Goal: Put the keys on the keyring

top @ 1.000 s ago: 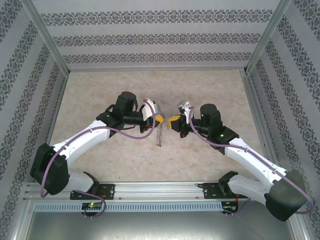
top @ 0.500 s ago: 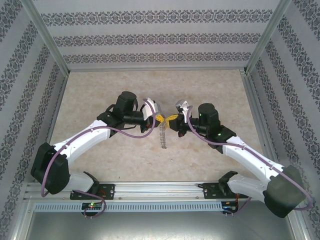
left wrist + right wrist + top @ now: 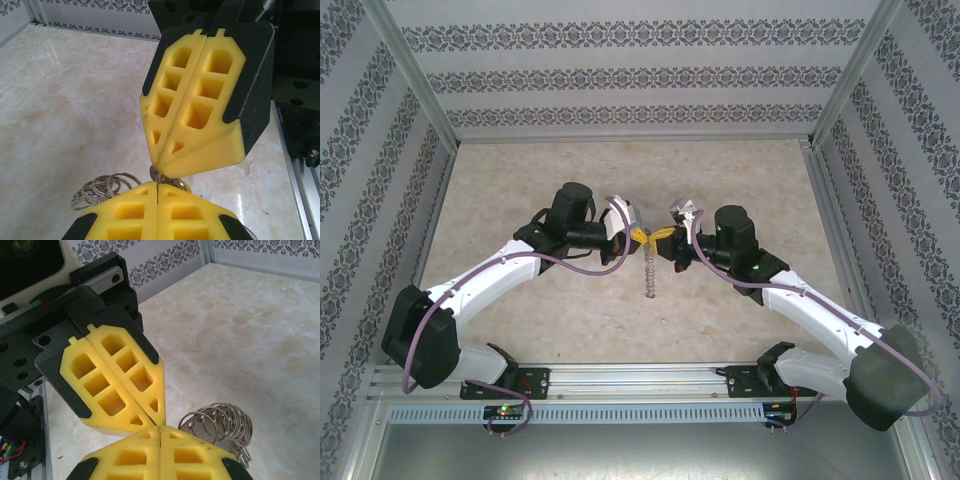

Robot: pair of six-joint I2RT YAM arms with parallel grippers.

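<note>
Left gripper [image 3: 640, 237] has its yellow pads pressed flat together, and in the left wrist view a thin wire of the keyring [image 3: 649, 275] runs into their seam. Right gripper [image 3: 667, 243] is closed too, pads meeting with no gap. A small silver piece [image 3: 155, 174] sticks out at its tip; whether that is the keys I cannot tell. Both grippers meet tip to tip over the middle of the table [image 3: 520, 180], left one coming from the left, right one from the right. From the top view, the keyring trails from that meeting point toward the near side. Its bunched rings show left of the left pads in the left wrist view, and right of the right pads in the right wrist view
</note>
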